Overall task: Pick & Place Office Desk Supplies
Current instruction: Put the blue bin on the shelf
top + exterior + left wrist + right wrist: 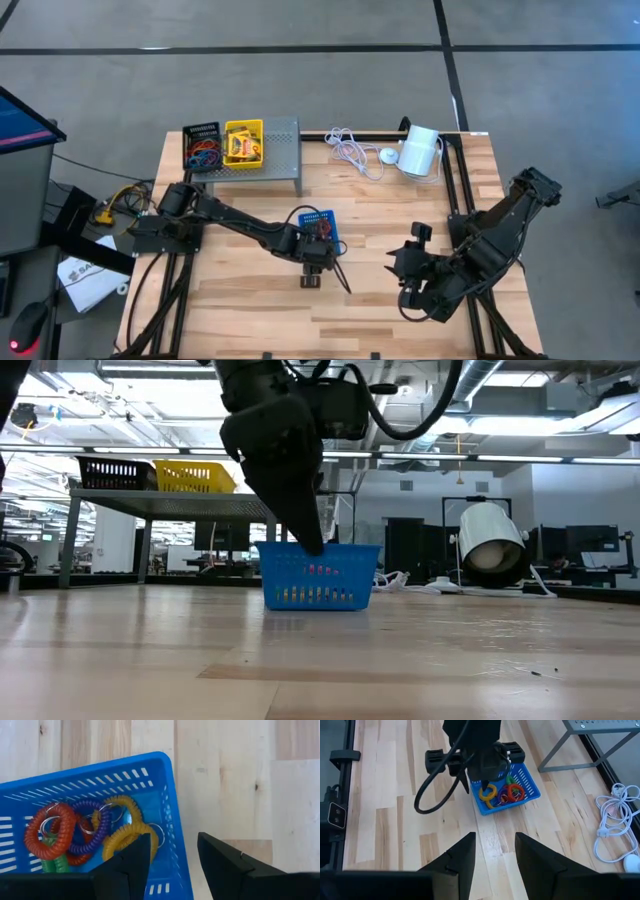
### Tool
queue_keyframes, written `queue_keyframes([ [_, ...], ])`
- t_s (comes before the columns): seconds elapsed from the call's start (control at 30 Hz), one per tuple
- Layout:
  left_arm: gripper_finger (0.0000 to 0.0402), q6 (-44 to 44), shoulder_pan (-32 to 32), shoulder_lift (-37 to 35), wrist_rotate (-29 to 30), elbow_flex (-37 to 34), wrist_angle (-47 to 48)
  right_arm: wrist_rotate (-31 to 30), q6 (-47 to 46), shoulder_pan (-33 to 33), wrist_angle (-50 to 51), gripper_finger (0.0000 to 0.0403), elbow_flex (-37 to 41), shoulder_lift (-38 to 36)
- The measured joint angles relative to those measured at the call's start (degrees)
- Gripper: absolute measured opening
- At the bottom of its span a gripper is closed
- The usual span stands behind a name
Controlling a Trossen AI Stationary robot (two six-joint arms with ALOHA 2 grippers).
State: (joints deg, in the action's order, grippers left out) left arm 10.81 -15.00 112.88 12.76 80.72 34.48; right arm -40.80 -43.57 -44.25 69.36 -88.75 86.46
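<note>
1. Right now the left gripper (172,865) hangs over the near wall of the blue bin (172,800), one finger inside, one outside, jaws parted with the rim running between them and nothing clamped.
2. That straddle looks deliberate: my read is it means to pinch the wall and carry the whole bin, not fish out single loops.
3. Inside the bin lie coiled loops, a red coil (47,837), a purple coil (95,827) and a yellow coil (127,837), bunched toward one side, with a green one peeking below.
4. From above, the bin sits mid-table, close to the grey perforated stand (282,150) at the back.
5. On that stand sit the black bin (202,146), full of coloured loops, and the yellow bin (243,143) touching it, so the stand is likely the blue one's destination.
6. Over on its own side, the right gripper (492,852) waits, fingers apart and empty, pointing at the action.
7. A white cable (350,150) and white cylinder (420,150) sit at the back edge, out of play.
</note>
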Motion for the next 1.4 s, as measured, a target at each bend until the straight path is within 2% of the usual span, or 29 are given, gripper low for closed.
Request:
queue_keyframes([
  [0.5, 0.0159, 0.59, -0.01, 0.00, 0.12, -6.64, -7.80, 0.02, 0.00, 0.00, 0.00, 0.0132, 0.00, 0.00],
  [0.83, 0.0156, 1.48, -0.01, 0.63, 0.09, -7.42, -8.72, 0.03, -0.02, 0.00, -0.23, 0.0132, 0.00, 0.00],
  [0.97, 0.0119, 1.82, 0.00, 1.68, 0.16, -7.33, -9.08, 0.22, -0.02, -0.14, -0.63, 0.0132, 0.00, 0.00],
  [1.17, 0.0013, 1.89, -0.07, 2.45, -0.92, -7.35, -9.01, 0.24, 0.00, -0.83, -0.98, 0.0132, 0.00, -0.02],
  [1.4, 0.0002, 1.92, -0.55, 1.07, -1.19, -7.27, -8.04, 0.22, -0.02, -1.18, -0.98, 0.0132, 0.00, -0.02],
])
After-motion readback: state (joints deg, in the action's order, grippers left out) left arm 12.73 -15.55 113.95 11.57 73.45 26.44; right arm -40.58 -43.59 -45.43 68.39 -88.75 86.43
